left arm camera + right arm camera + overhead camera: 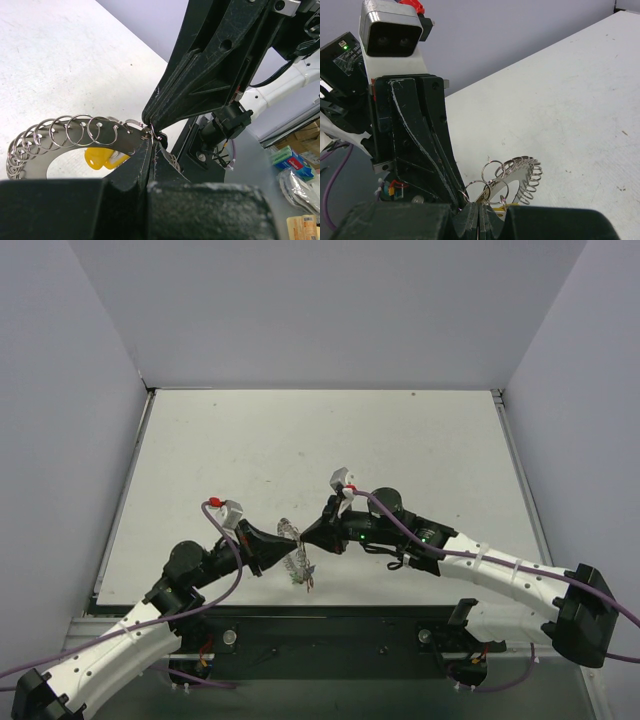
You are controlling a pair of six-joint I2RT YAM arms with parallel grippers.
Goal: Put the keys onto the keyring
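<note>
The keyring point(296, 552) is a flat silvery ring with many small wire loops along its rim, held in the air near the table's front edge. My left gripper point(286, 546) comes from the left and is shut on its edge. My right gripper point(306, 535) comes from the right and is shut on the same spot, tip to tip. In the left wrist view the keyring point(60, 134) curves off left of my left gripper point(151, 141), with a yellow key point(102, 157) behind it. In the right wrist view the keyring point(522, 172) rises from my right gripper point(480, 206). Small keys point(303, 580) dangle below.
The white table point(300, 440) stretches behind the grippers, boxed by pale walls. Its front edge and a dark mounting rail point(330, 635) lie right below the keyring. Coloured packets point(292, 167) lie off the table in the left wrist view.
</note>
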